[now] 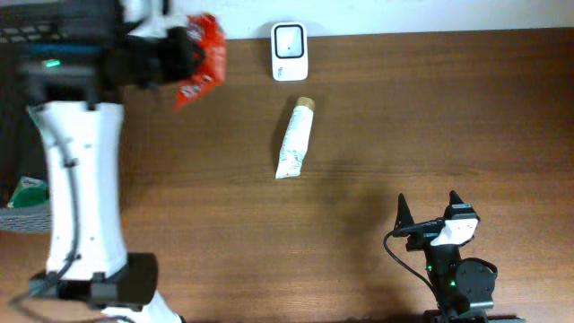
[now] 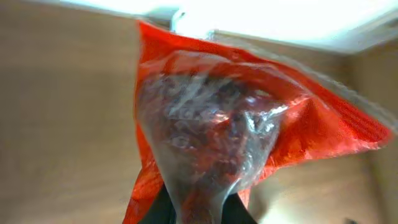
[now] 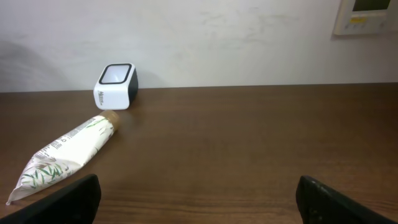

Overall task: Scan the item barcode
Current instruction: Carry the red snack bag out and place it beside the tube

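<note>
A red and clear plastic packet (image 1: 202,58) hangs above the table's far left, pinched at its clear end by my left gripper (image 1: 179,56), which is shut on it. In the left wrist view the packet (image 2: 236,118) fills the frame, its neck squeezed in the left gripper (image 2: 198,210). No barcode shows on it. The white scanner (image 1: 290,51) stands at the back edge, to the right of the packet, and shows in the right wrist view too (image 3: 115,85). My right gripper (image 1: 429,213) rests open at the front right, with nothing in it (image 3: 199,198).
A white tube with green print (image 1: 295,139) lies mid-table in front of the scanner, cap towards it (image 3: 65,152). A green-and-white object (image 1: 30,194) sits at the left edge. A wall (image 3: 249,37) runs along the table's back edge.
</note>
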Action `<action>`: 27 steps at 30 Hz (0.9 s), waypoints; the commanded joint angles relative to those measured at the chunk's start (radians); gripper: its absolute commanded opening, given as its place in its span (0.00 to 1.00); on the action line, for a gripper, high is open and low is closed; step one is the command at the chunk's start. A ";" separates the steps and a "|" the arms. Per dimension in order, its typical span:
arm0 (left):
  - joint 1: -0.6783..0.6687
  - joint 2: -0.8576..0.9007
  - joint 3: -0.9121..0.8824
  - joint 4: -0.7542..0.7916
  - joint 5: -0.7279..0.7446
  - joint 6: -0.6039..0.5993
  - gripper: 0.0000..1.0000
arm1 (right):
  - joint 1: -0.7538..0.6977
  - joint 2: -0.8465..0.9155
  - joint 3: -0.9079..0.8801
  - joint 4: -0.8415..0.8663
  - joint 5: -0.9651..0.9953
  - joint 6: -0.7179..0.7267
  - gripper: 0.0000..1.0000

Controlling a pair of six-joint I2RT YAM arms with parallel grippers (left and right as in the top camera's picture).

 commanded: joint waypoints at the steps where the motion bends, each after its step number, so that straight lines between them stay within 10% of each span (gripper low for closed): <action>1: -0.177 0.151 0.004 -0.045 -0.472 -0.193 0.00 | -0.005 -0.007 -0.009 -0.001 0.009 0.003 0.99; 6: -0.288 0.412 0.004 -0.060 -0.631 -0.304 0.00 | -0.005 -0.007 -0.009 -0.001 0.009 0.004 0.98; 21: -0.483 0.725 0.020 0.044 -0.367 -0.262 0.01 | -0.005 -0.007 -0.009 -0.001 0.009 0.003 0.98; 25: -0.492 0.725 0.203 -0.046 -0.361 -0.244 0.22 | -0.005 -0.007 -0.009 -0.001 0.009 0.004 0.98; 26: -0.491 0.725 0.297 -0.094 -0.361 -0.240 0.38 | -0.005 -0.007 -0.009 -0.001 0.009 0.003 0.98; 27: -0.488 0.725 0.368 -0.128 -0.361 -0.222 0.90 | -0.005 -0.007 -0.009 -0.001 0.009 0.003 0.99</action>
